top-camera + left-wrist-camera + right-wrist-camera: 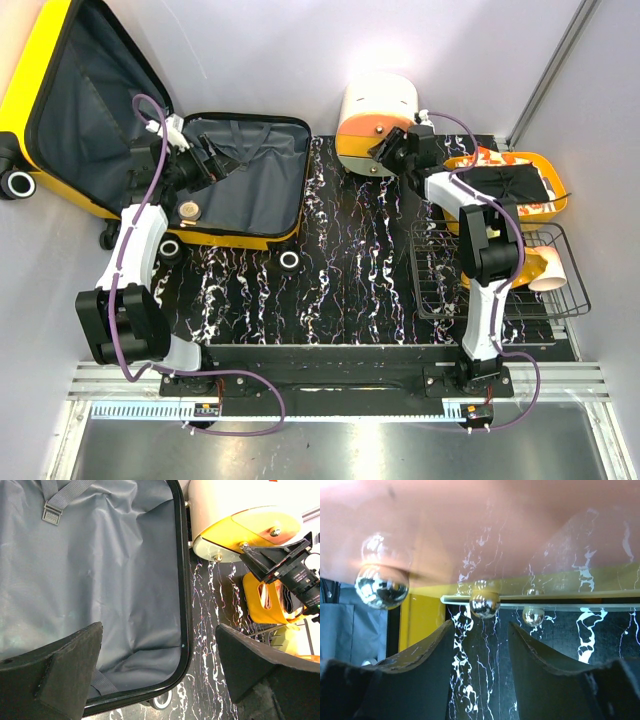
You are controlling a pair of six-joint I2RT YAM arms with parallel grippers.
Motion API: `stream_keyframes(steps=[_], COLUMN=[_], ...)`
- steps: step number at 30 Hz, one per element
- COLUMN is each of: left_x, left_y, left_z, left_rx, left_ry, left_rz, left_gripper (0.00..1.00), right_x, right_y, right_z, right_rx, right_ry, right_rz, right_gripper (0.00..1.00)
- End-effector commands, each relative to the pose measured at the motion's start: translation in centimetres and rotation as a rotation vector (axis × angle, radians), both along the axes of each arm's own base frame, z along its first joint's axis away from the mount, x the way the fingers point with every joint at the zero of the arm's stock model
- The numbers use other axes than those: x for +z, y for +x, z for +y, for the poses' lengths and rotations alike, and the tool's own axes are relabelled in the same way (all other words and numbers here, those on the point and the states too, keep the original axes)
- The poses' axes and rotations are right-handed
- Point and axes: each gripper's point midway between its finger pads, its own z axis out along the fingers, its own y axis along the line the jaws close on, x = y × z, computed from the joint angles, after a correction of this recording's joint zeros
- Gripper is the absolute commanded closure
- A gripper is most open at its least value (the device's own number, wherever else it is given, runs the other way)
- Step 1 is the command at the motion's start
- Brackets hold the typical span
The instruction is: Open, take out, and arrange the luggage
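The yellow suitcase (pixel 245 190) lies open at the left, its lid (pixel 80 110) propped up on its left side and grey lining showing in both halves. My left gripper (pixel 222 160) is open and empty over the lining (pixel 100 570), near the suitcase's black rim (pixel 186 605); a wheel (pixel 160 702) shows below the rim. My right gripper (pixel 385 150) is open and empty, right against a cream and orange rounded little chest of drawers at the back centre. In the right wrist view the gripper (pixel 481 626) faces the chest's glossy drawer fronts and their round metal knobs.
A small round object (pixel 190 210) lies in the suitcase base. A yellow basket (pixel 555 195) with dark clothes stands at the back right. A black wire rack (pixel 440 270) holding a white roll (pixel 550 265) stands in front of it. The table is black marble (pixel 340 260).
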Motion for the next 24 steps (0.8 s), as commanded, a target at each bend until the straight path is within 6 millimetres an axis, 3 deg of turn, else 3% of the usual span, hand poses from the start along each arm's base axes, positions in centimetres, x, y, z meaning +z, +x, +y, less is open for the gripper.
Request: stream_keyframes(steps=[1,9,15,18,23,24], left_x=[1.5,1.3,1.1,0.8,0.8,0.7], left_y=[-0.4,-0.2,-0.2,-0.2,-0.1,-0.1], left_z=[0.1,0.7,0.8,0.9,1.0,1.0], left_rx=[-0.010,-0.002,0.001,0.002,0.006,0.003], left_ry=[0.006,0.019,0.018,0.018,0.023,0.023], left_rz=[-0.053,-0.044,-0.039,-0.032,-0.025,-0.021], left_gripper=[0.01,0.01,0.01,0.01,0.01,0.01], right_x=[2.2,2.5,4.1,3.6,2.2,2.4], right_y=[2.1,2.6,3.5,3.6,3.1,2.9], right_z=[-0.3,0.1,-0.5,-0.4,0.1,0.3], right_rx=[-0.064,-0.066,-0.078,-0.077,-0.060,-0.051], right_ry=[0.052,0.112,0.145,0.145,0.174,0.176], right_rz=[-0.052,-0.039,-0.068,-0.060,-0.018,-0.019], right_gripper=[0.45,0.49,0.48,0.51,0.71,0.82])
